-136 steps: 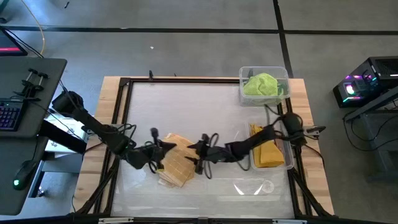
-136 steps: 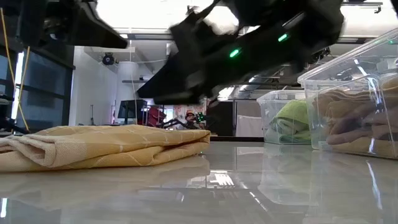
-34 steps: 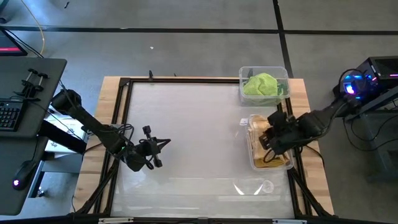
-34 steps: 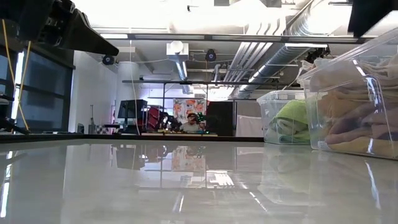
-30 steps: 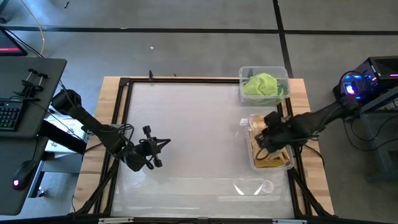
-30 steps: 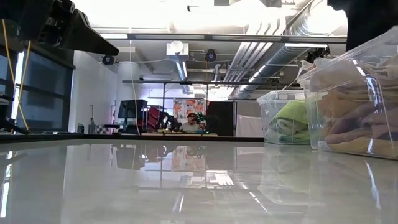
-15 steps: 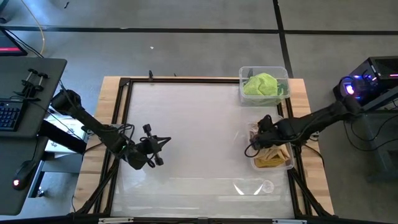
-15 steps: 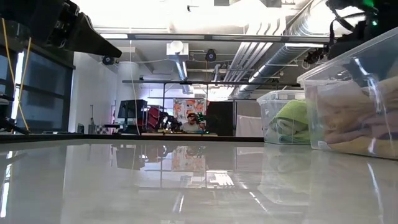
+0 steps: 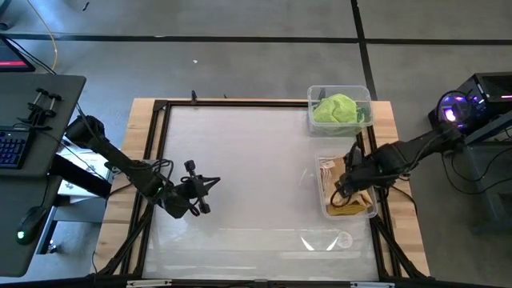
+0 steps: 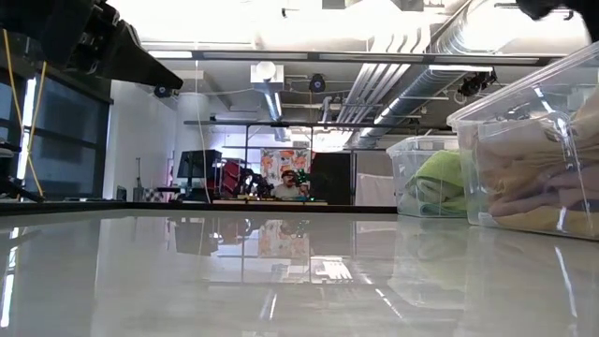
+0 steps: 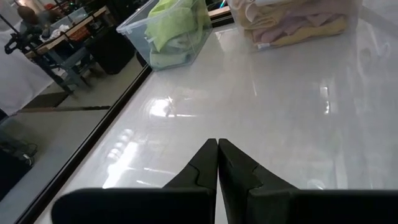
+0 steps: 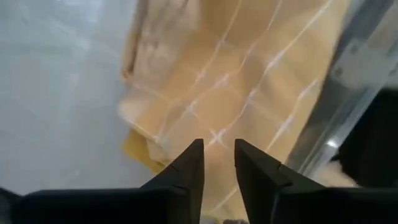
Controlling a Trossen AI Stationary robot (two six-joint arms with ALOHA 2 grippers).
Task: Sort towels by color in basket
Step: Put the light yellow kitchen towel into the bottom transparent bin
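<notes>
The grey floor (image 9: 240, 56) had dark lines across it. A black desk (image 9: 40, 120) with a keyboard (image 9: 10, 150) stood beside the table, and silver ducts (image 10: 412, 65) ran under the bright ceiling

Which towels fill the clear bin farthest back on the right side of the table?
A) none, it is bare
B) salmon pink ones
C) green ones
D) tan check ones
C: the high view shows a bunched green towel filling the far clear bin, while the tan check towel lies in the nearer bin under the right gripper.
</notes>
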